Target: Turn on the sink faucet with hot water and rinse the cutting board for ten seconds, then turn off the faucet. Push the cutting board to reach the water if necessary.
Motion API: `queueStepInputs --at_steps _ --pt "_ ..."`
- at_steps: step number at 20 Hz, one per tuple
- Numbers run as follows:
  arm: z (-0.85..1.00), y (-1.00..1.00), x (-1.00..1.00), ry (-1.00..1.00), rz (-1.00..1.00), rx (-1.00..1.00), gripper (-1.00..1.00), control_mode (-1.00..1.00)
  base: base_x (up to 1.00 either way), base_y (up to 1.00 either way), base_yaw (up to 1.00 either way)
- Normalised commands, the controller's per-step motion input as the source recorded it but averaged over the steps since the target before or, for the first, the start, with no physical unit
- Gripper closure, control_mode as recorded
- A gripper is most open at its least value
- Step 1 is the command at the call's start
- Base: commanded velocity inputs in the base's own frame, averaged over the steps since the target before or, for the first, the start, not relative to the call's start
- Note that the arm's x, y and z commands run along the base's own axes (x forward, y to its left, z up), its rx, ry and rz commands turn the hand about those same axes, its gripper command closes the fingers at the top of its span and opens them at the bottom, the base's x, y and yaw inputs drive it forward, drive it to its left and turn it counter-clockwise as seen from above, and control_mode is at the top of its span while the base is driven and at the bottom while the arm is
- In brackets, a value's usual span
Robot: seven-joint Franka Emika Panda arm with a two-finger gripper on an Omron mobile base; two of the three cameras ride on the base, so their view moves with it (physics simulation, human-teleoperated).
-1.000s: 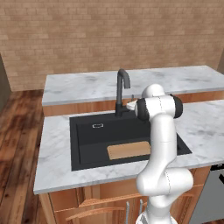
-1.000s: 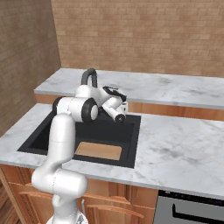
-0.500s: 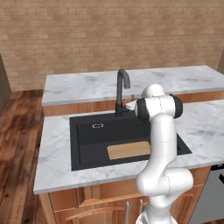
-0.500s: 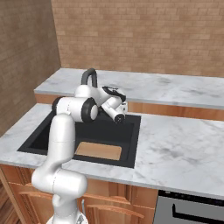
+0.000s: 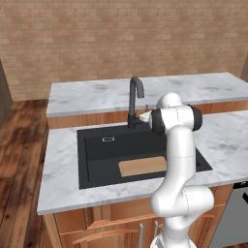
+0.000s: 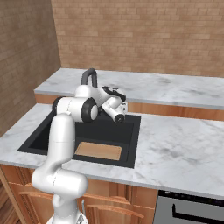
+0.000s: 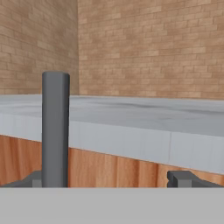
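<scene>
Dark faucet [image 7: 55,129] handle partly hides the left fingertip [image 7: 33,178].

Cutting board [image 5: 143,166] in sink [image 5: 97,160], front right; faucet [image 5: 135,99] behind.

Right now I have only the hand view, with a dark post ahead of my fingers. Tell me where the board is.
Observer: The board lies flat in the sink, close to its front wall.
Operator: Check the faucet for water.
Observer: No stream falls from the faucet.
Operator: Say where its spout points.
Observer: The spout arches forward over the basin; the board lies nearer the front than the spout's end.
</scene>
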Motion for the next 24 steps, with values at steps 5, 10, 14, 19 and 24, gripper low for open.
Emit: queueStepInputs --at_steps 5,10,14,19,24 --pt "0.00 0.00 0.19 0.00 0.00 0.00 -1.00 -1.00 0.00 0.00 0.00" --pt "0.00 0.00 0.03 0.00 0.00 0.00 -1.00 -1.00 0.00 0.00 0.00" --pt "0.00 0.00 0.00 0.00 0.00 0.00 -1.00 -1.00 0.00 0.00 0.00" --pt "0.00 0.00 0.00 0.00 0.00 0.00 -1.00 -1.00 0.00 0.00 0.00" --pt "0.00 0.00 0.00 0.00 0.00 0.00 -1.00 -1.00 0.00 0.00 0.00"
